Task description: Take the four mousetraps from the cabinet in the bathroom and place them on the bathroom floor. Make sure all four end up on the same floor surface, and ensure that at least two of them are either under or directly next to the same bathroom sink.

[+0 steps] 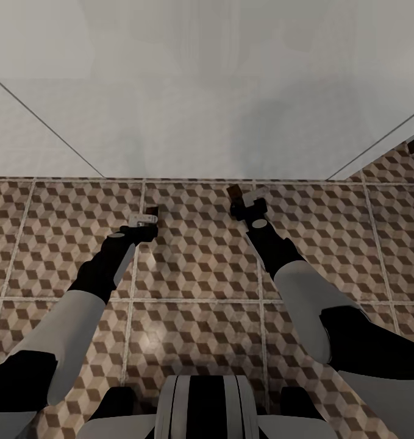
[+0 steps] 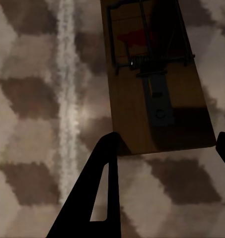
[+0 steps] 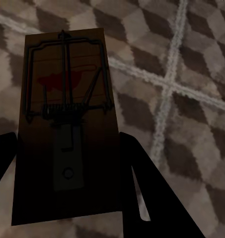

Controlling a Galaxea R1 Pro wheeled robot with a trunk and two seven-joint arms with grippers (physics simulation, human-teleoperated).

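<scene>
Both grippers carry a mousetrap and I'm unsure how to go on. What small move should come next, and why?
Probably lower both arms toward the bathroom floor before releasing: the left gripper and right gripper each clamp a mousetrap, apparently above the tiles.

A floor of large square tiles printed with small brown, beige and white cubes (image 1: 194, 256) fills the near half of the scene, divided by pale grout lines (image 1: 263, 341) that run both away from the viewer and across. At the far side the tiling stops in a straight edge against a plain, pale grey-white wall surface (image 1: 207, 91), smooth and matte, with faint soft shadows drifting over it. Two thin dark diagonal lines cross that pale surface, one at the left (image 1: 48, 125) and one at the right (image 1: 377, 143), each slanting down towards the floor edge. The light is even and diffuse, leaving a mild sheen on the near tiles.
</scene>
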